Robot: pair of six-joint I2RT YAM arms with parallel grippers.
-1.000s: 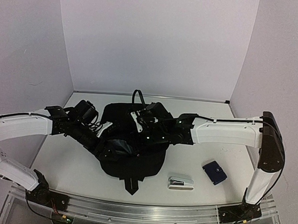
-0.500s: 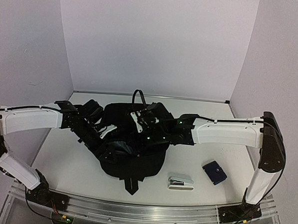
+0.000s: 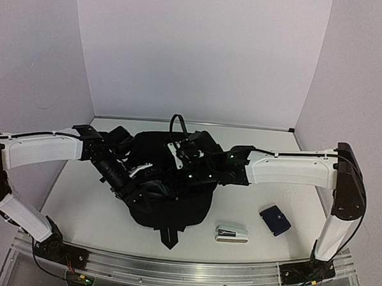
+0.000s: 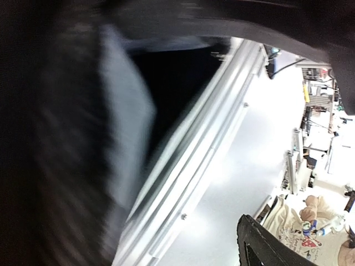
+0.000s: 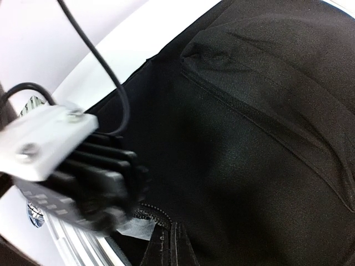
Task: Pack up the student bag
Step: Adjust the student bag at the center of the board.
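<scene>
No legible text or labels anywhere

Left arm (image 3: 40,149) reaching inward, left gripper (image 3: 136,190) angled down, jaws wide apart, right arm (image 3: 292,171) stretched toward centre, right gripper (image 3: 177,154) closed tight.

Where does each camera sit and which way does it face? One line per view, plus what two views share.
Top external: above and behind the bases, facing down the table; left arm and right arm meet at the student bag.
Left wrist: against dark fabric, blurred, facing the metal rail; own fingers unclear.
Right wrist: close over the bag, facing its black fabric; a white-and-black robot part shows.
Shared: top and right wrist both show the bag.
</scene>
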